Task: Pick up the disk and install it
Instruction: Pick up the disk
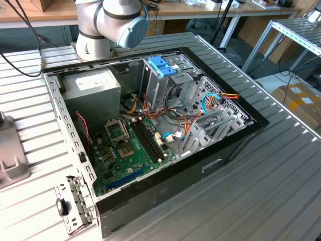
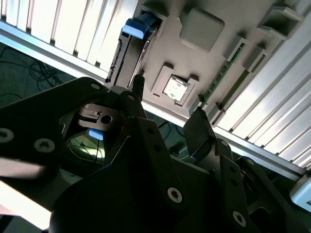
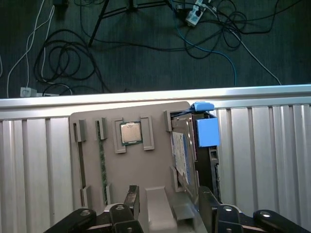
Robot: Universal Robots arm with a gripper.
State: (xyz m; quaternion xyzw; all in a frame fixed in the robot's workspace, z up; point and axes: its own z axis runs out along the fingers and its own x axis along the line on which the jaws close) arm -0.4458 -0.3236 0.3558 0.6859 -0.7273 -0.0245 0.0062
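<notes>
**Spread gripper (image 3: pixel 169 191) empty; disk (image 3: pixel 183 153) offset toward one finger**

Both fingers (image 3: pixel 132 199) of the arm's gripper stand wide apart in both wrist views and clasp nothing. Only a raised block of the grey holder tray (image 3: pixel 155 165) shows in the gap between them. The gripper hovers over this tray, which lies flat on the slatted table (image 3: pixel 34 160).

Across the tray, from one finger's side to the other, lie:
- a memory stick (image 3: pixel 102 160) in its groove
- a processor chip (image 3: pixel 130 133) in its pocket
- the disk

The disk stands on edge in a slot at the tray's outer side. Its labelled face is turned toward the processor chip and its blue rail (image 3: pixel 208 132) is on the opposite side. Its long axis runs straight away from the gripper, toward the tray's far edge.

Critical relation: the disk is off the gripper's centre line. It lies roughly in line with one finger, while the other finger lines up with the processor chip. Judged from this, the jaws do not straddle the disk, and the offset is sideways, across the disk's thin dimension.

Beyond the tray's far edge lie loose floor cables (image 3: pixel 63 58). In the exterior view the computer case (image 1: pixel 200 165) lies open with its drive cage (image 1: pixel 161 68) upright. With the disk seated in the tray slot, pick-up is judged not yet done.
</notes>
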